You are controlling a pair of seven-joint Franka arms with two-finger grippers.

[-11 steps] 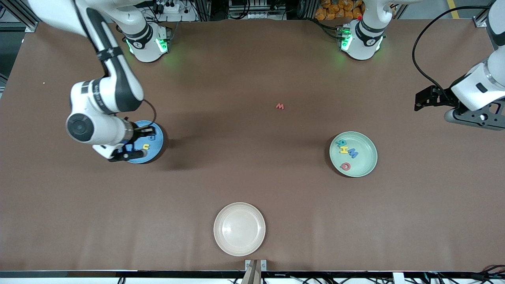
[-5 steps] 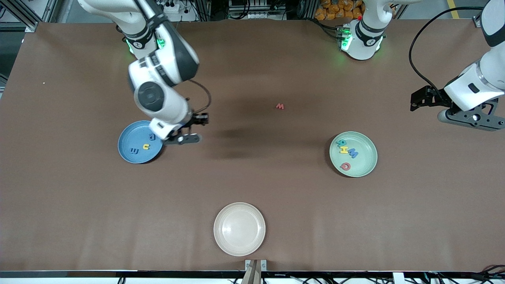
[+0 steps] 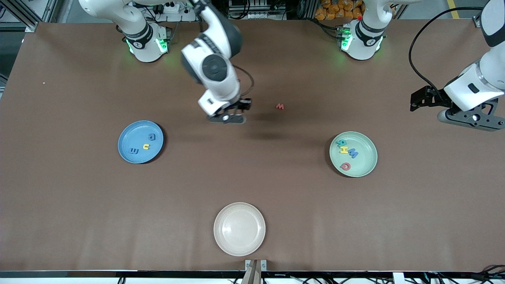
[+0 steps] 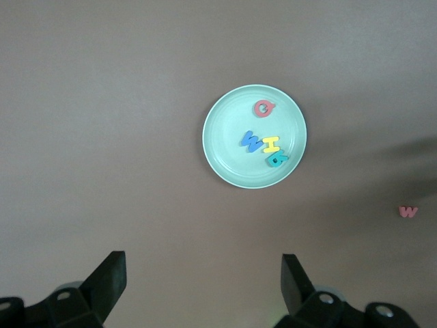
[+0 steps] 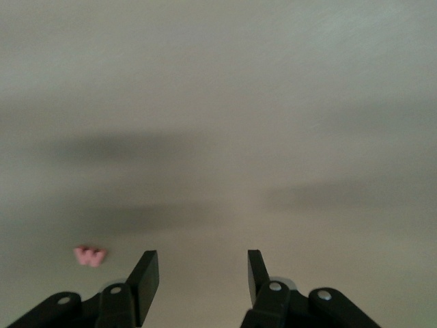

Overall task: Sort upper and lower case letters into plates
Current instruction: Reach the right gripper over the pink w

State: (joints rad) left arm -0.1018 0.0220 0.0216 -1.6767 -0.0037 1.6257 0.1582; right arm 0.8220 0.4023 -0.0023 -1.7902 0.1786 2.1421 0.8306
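The right gripper (image 3: 230, 117) is hanging open and empty over bare brown table (image 3: 252, 185) near the small red letter w (image 3: 279, 106), while the left gripper (image 4: 203, 283) is waiting open.

I see a cream-white plate (image 3: 239, 228) on the brown table (image 3: 252, 185), nothing in it, close to the table edge nearest the front camera, about midway between the two ends. A small metal bracket (image 3: 255, 265) sits at that edge just below the plate. Past the table's top edge I make out aluminium framing (image 3: 23, 14), cabling, and a pile of orange items (image 3: 335, 8).
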